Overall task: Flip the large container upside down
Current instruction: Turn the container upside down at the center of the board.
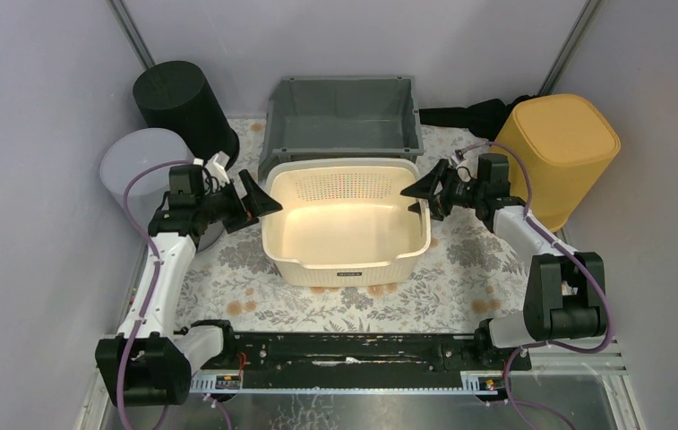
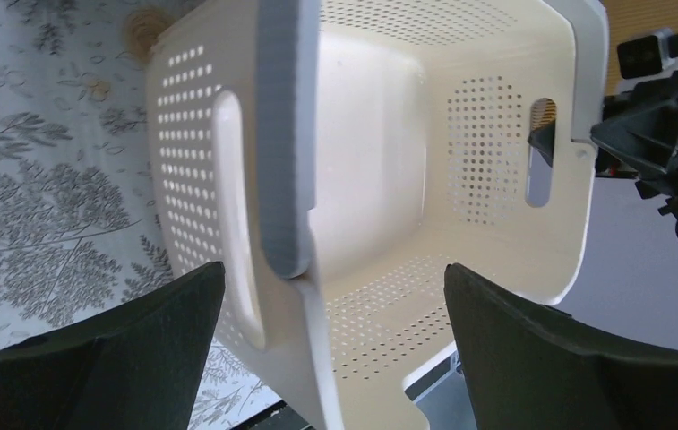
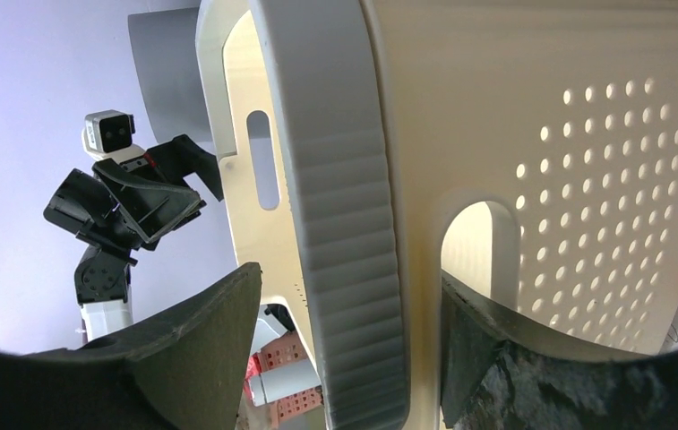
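Grey floral tablecloth [image 1: 469, 273], lilac walls [image 1: 35, 107]

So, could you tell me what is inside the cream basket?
The cream basket looks empty: only its bare floor and perforated walls show. From above, its near rim hides a strip of floor.

Grey bin [image 1: 341, 112] hems the basket [image 1: 346, 269] behind; its front lies free.

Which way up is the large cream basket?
Upright, not yet flipped: the cream basket sits mouth up, inside floor visible, base on the floral table.
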Robot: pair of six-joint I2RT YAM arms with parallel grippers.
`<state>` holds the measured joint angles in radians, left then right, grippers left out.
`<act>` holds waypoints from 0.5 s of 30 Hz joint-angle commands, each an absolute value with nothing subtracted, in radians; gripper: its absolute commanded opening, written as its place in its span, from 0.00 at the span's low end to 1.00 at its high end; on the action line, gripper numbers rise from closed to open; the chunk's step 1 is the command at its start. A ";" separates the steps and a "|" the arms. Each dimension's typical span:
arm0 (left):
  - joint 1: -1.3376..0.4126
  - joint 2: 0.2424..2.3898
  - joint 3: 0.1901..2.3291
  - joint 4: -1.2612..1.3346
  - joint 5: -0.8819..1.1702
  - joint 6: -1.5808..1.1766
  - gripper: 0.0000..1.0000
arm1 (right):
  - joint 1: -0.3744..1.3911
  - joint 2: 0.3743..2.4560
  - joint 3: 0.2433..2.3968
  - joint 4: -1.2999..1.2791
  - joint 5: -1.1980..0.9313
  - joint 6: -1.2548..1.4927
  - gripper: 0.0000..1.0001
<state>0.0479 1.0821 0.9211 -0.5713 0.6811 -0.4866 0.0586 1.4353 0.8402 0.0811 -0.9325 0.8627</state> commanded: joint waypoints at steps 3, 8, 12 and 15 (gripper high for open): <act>0.059 1.072 0.960 -0.613 0.633 -0.468 0.99 | 0.062 1.435 0.885 0.085 -0.945 0.842 0.72; 0.060 1.078 0.927 -0.575 0.630 -0.472 1.00 | 0.063 1.438 0.884 0.082 -0.945 0.837 0.72; 0.060 1.105 0.867 -0.472 0.713 -0.505 1.00 | 0.063 1.443 0.887 0.083 -0.946 0.838 0.72; 0.059 1.123 0.841 -0.409 0.760 -0.530 1.00 | 0.063 1.446 0.890 0.083 -0.946 0.837 0.72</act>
